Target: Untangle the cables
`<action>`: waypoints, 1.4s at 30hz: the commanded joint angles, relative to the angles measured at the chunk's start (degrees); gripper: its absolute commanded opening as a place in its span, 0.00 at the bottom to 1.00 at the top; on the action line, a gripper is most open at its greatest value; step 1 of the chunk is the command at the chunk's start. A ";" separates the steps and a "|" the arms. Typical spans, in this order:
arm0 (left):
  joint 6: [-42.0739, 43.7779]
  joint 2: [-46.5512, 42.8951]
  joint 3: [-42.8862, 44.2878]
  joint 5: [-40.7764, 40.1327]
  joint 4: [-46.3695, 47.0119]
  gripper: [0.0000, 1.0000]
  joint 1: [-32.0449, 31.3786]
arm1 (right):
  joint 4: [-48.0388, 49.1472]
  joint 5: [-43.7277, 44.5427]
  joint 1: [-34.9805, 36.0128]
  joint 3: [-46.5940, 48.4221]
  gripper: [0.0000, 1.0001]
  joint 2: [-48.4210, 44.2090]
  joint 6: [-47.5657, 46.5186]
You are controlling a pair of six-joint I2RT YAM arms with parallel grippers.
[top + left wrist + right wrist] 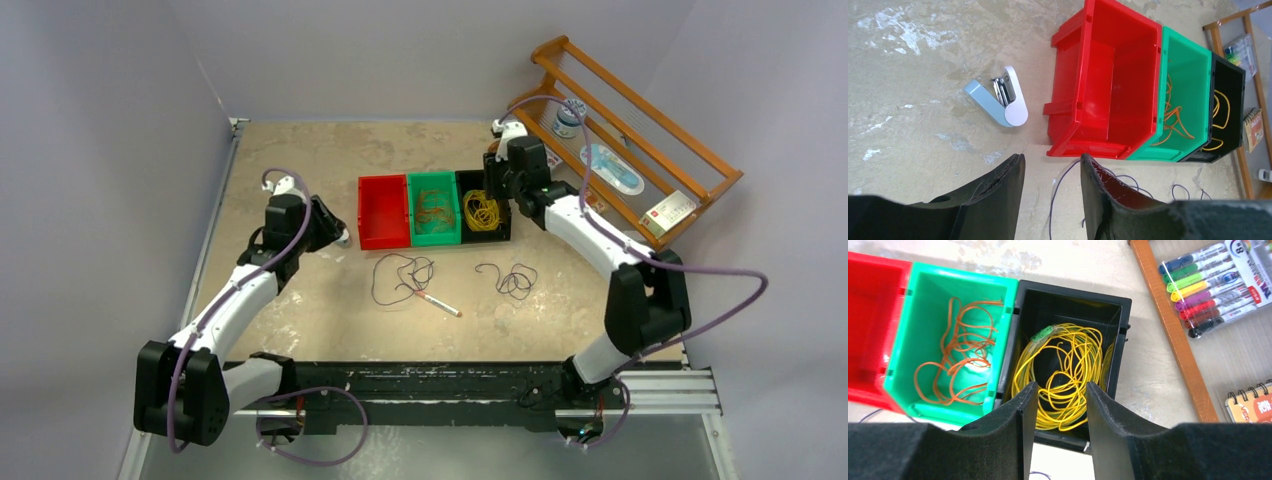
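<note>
Counter [300,160], mottled tan. We take the red bin [384,210] as our mark.

- Green bin [434,208] touches the red bin's right wall. Black bin [483,210] stands next beyond it, all three in one row.
- Orange cable [955,360] lies in loose loops inside the green bin.
- Yellow cable [1068,370] is coiled in the black bin.
- Dark tangle [402,273] lies on the counter, just nearer the arm bases than the red bin and slightly to its right. Second dark tangle [512,280] lies farther right, apart from the first.
- White pen [438,304] lies just beside the dark tangle. We cannot tell whether they touch.
- Pale blue-and-white stapler [998,100] lies on the counter to the left of the red bin.
- Left fingers [1013,175] are to the left of the red bin, spread, with nothing between them.
- Right fingers [1023,405] hang over the black bin, two bins right of the red one. They are spread and grip nothing, and we see the yellow coil through the gap.
- Wooden rack [640,130] stands well to the right of the red bin.
</note>
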 commanded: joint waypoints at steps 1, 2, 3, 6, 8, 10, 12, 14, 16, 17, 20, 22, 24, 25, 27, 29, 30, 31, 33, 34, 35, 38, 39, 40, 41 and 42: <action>2.82 0.30 2.84 -4.05 -1.01 0.44 -5.57 | 3.47 -2.16 0.29 -2.89 0.43 -7.79 2.48; 3.01 0.53 3.13 -6.23 -1.31 0.44 -8.03 | 3.87 -3.26 0.32 -3.87 0.44 -9.11 2.72; 3.05 0.93 3.40 -7.71 -1.29 0.44 -10.45 | 4.48 -4.15 0.32 -5.01 0.44 -10.26 2.88; 2.48 2.39 3.02 -8.10 0.62 0.44 -15.55 | 6.40 -6.99 0.31 -7.99 0.44 -13.39 3.71; 2.36 3.30 2.63 -7.61 2.32 0.44 -18.15 | 6.43 -7.62 0.32 -9.22 0.45 -14.52 4.29; 3.11 4.56 2.75 -8.32 2.94 0.44 -21.24 | 6.66 -8.94 0.30 -10.33 0.45 -15.14 5.35; 3.92 5.97 2.90 -9.15 3.37 0.44 -24.23 | 7.42 -12.79 0.32 -12.09 0.46 -15.82 7.01; 4.38 7.45 2.98 -9.44 4.04 0.45 -26.54 | 9.26 -16.28 0.32 -14.75 0.47 -16.77 9.37; 4.38 8.90 2.92 -9.49 5.05 0.46 -28.19 | 11.14 -17.91 0.51 -18.23 0.48 -17.79 11.98; 4.33 9.63 2.91 -9.42 5.73 0.48 -28.80 | 11.84 -18.03 0.81 -19.44 0.48 -18.22 12.94; 4.36 12.05 3.53 -9.92 6.37 0.50 -30.71 | 13.22 -17.64 2.50 -22.56 0.49 -19.63 15.75; 4.18 13.31 3.51 -10.63 6.73 0.50 -31.53 | 13.74 -16.03 4.71 -24.01 0.50 -20.48 17.23; 4.00 14.37 3.37 -11.31 6.69 0.51 -31.78 | 14.50 -14.05 7.06 -25.28 0.50 -21.05 18.62; 4.03 14.83 3.40 -11.62 6.42 0.51 -31.77 | 14.93 -13.59 8.27 -25.72 0.51 -21.00 19.15; 4.07 15.66 3.57 -12.23 6.22 0.51 -31.85 | 15.59 -13.55 9.21 -26.13 0.51 -20.30 19.83; 4.14 16.59 3.53 -11.89 6.70 0.51 -31.85 | 16.50 -13.77 9.65 -26.33 0.51 -19.45 20.20; 4.14 17.04 3.64 -11.52 7.24 0.51 -31.91 | 16.81 -13.82 9.81 -26.47 0.51 -19.18 20.32; 4.17 17.61 3.79 -11.25 7.70 0.52 -31.97 | 17.04 -13.75 9.86 -26.41 0.52 -19.00 20.26; 4.39 18.66 4.36 -11.08 8.45 0.52 -32.21 | 17.09 -13.50 9.90 -26.17 0.52 -18.62 19.97; 4.48 19.21 4.68 -11.00 8.75 0.52 -32.30 | 16.96 -13.36 9.92 -26.02 0.52 -18.45 19.79; 4.64 19.90 4.98 -10.99 9.09 0.52 -32.44 | 16.92 -13.24 9.93 -25.97 0.52 -18.33 19.62; 5.21 22.15 5.97 -11.25 9.70 0.52 -32.48 | 16.84 -12.80 9.95 -26.03 0.52 -18.31 19.42; 5.44 22.95 6.28 -11.61 9.65 0.52 -32.50 | 16.82 -12.75 9.96 -26.09 0.52 -18.28 19.38; 5.52 23.61 6.56 -12.10 9.77 0.52 -32.48 | 16.82 -12.58 9.91 -26.08 0.52 -18.30 19.38; 5.78 24.14 6.79 -12.41 9.94 0.52 -32.52 | 16.78 -12.45 9.93 -26.18 0.52 -18.30 19.30; 6.00 24.76 7.06 -12.59 9.93 0.51 -32.50 | 16.75 -12.30 9.98 -26.18 0.52 -18.31 19.36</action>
